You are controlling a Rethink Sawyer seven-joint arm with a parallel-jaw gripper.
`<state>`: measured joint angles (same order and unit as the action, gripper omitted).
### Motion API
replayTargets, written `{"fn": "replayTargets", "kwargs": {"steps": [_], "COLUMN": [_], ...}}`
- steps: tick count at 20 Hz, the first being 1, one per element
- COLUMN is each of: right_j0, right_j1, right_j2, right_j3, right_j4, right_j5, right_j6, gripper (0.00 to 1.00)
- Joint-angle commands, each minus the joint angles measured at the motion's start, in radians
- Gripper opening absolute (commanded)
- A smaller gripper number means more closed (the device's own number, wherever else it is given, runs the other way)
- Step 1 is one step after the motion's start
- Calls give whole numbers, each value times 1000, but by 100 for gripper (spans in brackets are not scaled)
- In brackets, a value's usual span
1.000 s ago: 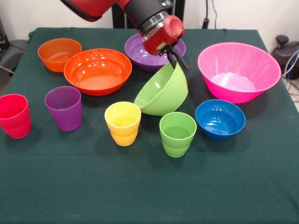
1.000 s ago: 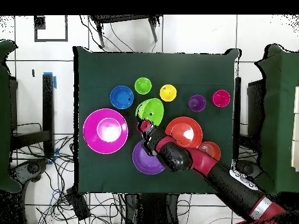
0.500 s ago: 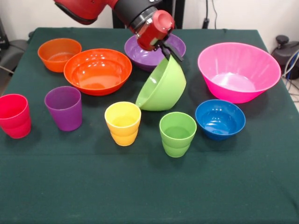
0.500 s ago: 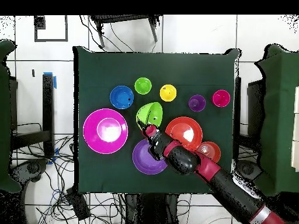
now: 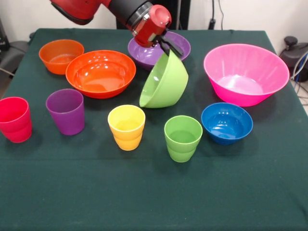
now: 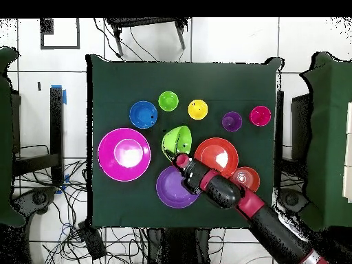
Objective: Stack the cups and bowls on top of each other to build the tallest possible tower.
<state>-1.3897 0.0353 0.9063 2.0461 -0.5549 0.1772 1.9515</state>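
Since a second earlier, the red and black arm (image 5: 96,7) had swung toward the large orange bowl (image 5: 101,73), and the lime green bowl (image 5: 164,83) had tipped further onto its side and risen off the bench (image 5: 154,192). The fingers (image 5: 168,46) were clenched on the green bowl's upper rim, its opening turned toward the orange bowl. Just behind the fingers sat the purple bowl (image 5: 180,43), partly hidden by the wrist. Off to one side of them stood the big pink bowl (image 5: 246,73), upright, with the small blue bowl (image 5: 226,122) in front of it. Below the fingers, nearer the camera, stood the yellow cup (image 5: 126,127) and green cup (image 5: 183,138); further along were the purple cup (image 5: 65,111) and red cup (image 5: 15,119). The small orange bowl (image 5: 61,56) sat touching the large orange one. Nothing was stacked yet.
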Motion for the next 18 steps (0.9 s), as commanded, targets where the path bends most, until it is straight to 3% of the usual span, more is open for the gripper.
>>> {"fn": "replayTargets", "kwargs": {"steps": [1,18], "right_j0": [3,-64], "right_j1": [79,282], "right_j2": [-109,-151], "right_j3": [-111,-256], "right_j4": [-74,-4], "right_j5": [205,303], "right_j6": [-200,-336], "gripper": [0,0]}}
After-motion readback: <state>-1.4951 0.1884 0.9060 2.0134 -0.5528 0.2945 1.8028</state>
